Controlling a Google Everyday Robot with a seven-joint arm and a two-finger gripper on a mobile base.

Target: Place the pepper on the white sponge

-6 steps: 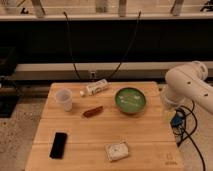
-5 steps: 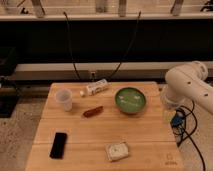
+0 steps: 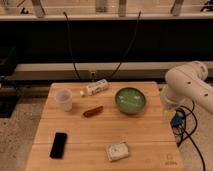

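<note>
Nothing is seen to have moved since the earlier frames: arm and all items are placed as before.

Counted on the wooden table (image 3: 150, 135): one pepper (image 3: 93, 111), one white sponge (image 3: 117, 150), one green bowl (image 3: 131, 99), one white bottle (image 3: 95, 88), one translucent cup (image 3: 64, 99), one black rectangle (image 3: 58, 145). Two black cables (image 3: 70, 47) are hung behind the table.

Pepper: small, elongated, dark red-brown, slightly glossy, laid flat on bare wood a little toward 11 o'clock of the table centre, long axis angled toward 2 o'clock. It is touched by nothing.

White sponge: flat, squarish pad with rounded corners and a faint grey mark on top, set at 5 o'clock of the pepper, near the front edge and well apart from it.

From the pepper: bottle (lying on its side, labelled) at 12 o'clock, bowl (round, smooth) at 2 o'clock, cup at 10 o'clock, black rectangle (flat, phone-like) at 8 o'clock.

Gripper (image 3: 169, 114): hung below the white rounded arm at the table's right edge, at 3 o'clock of the pepper, just past the bowl. Whether it is open or closed cannot be told. The pepper is not held by it.
</note>
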